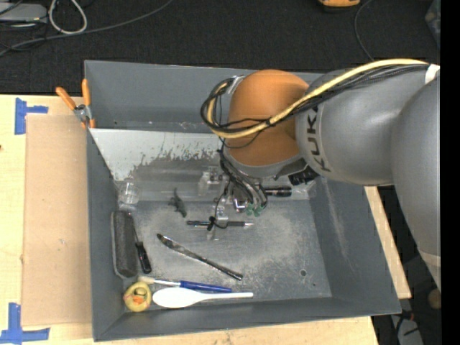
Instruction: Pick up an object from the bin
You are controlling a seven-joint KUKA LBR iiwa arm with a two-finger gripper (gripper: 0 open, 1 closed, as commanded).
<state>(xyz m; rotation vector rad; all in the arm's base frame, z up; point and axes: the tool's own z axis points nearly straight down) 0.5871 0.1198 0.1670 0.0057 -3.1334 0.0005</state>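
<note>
While the arm is reaching into the grey bin (144,95) from the right, a white spoon (188,298) is lying closest to us along the near wall, with a small yellow round thing (136,297) just beside its bowl end. Behind them a thin metal tool (200,257) is lying slanted on the floor, and over on the left a black pen (142,256) is resting beside a long dark flat thing (123,241). Farther back, in the middle of the bin, a thin dark stick (198,224) is lying flat, and the gripper (226,215) is hanging right over it, very low. That stick looks like the thing to pick. It is too hard to tell whether the gripper is open or closed, because its tip is looking like a jumble of small parts from up here. A small dark piece (177,205) is sitting near the stick, and a clear piece (210,181) is lying behind the gripper. What could go wrong? The stick is so thin and flat that it could be slipping or spinning out of the squeeze, and the gripper could be scraping the floor — or bumping the small dark piece — if it is going down a bit off to one side.
</note>
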